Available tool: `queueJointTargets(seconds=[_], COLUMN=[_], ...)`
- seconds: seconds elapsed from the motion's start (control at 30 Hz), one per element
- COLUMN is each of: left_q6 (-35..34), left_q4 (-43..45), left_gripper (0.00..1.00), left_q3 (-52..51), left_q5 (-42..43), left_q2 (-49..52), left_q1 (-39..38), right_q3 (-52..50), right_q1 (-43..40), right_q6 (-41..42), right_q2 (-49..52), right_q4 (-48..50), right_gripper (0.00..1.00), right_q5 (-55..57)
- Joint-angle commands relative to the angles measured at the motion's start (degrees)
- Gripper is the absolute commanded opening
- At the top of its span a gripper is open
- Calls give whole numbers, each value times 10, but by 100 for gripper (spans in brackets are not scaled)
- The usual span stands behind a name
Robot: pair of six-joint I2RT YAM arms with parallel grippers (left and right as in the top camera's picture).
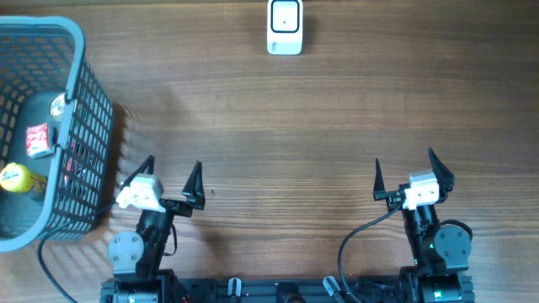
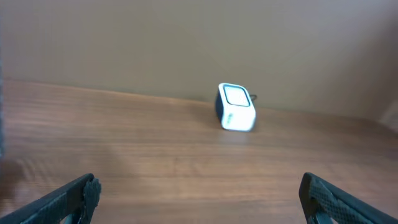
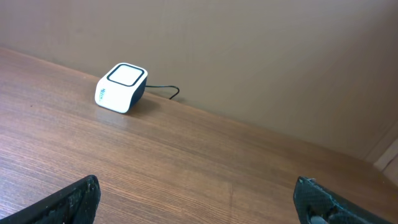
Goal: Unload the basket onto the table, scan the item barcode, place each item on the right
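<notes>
The left jaws stand wide open with nothing in them. The right jaws are wide open and hold nothing too. Both point away from the robot, over bare wood.

Just beside the left arm [image 1: 135, 244], on its left side, is the blue basket [image 1: 91, 126]. The things to scan lie inside it: a red and white packet [image 1: 37, 140], a yellow thing [image 1: 15, 178] and a dark lump [image 1: 38, 111]. I cannot see a barcode on any of them, and I cannot tell which way the packet's long side runs.

The left arm is much nearer the basket. The right arm [image 1: 442, 240] is well apart from it, across the surface [image 1: 278, 143]. So I think the left jaws should turn left, go over the basket wall and reach down from above.

The white scanner [image 1: 285, 27] sits at the far edge of the surface, straight ahead and about between the two arms. Its window faces up, so a picked thing would need its barcode facing down over it
</notes>
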Motion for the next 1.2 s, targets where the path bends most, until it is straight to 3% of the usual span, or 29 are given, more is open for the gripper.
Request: queueJointTargets(seconds=[0.0,0.13,0.23,0.3,0.4,0.5,0.57,0.7,0.77,0.83,0.93,1.0,1.17], left_q6=[-8,-8,-8,-8,-5,-5,-6,29,-27,-83,-103,-188,-276], left_q4=[-34,-58,-111,-202,-392,-506,-539,-523,-500,-508,-539,-553,-594], left_gripper=[100,100,100,100,100,100,100,100,100,100,100,100,100], left_q3=[79,212,366,504,718,872,901,902,913,955,1003,1012,1011], left_q5=[32,32,30,-23,-196,-196,-197,-206,-223,-207,-202,-181,-140], left_q2=[16,112,258,372,529,650,692,727,721,720,722,721,748], left_q1=[-2,-2,-2,-2,-2,-2,-2,7,35,111,230,312,452], right_q3=[0,0,0,0,0,0,0,0,0,0,0,0,0], right_q1=[0,0,0,0,0,0,0,0,0,0,0,0,0], right_q6=[-5,-5,-5,-5,-5,-5,-5,-5,-5,-5,-5,-5,-5], right_q2=[0,0,0,0,0,0,0,0,0,0,0,0,0], right_q4=[2,2,2,2,2,2,2,2,2,2,2,2,2], right_gripper=[100,100,100,100,100,100,100,100,100,100,100,100,100], right_q5=[-5,-5,-5,-5,-5,-5,-5,-5,-5,-5,-5,-5,-5])
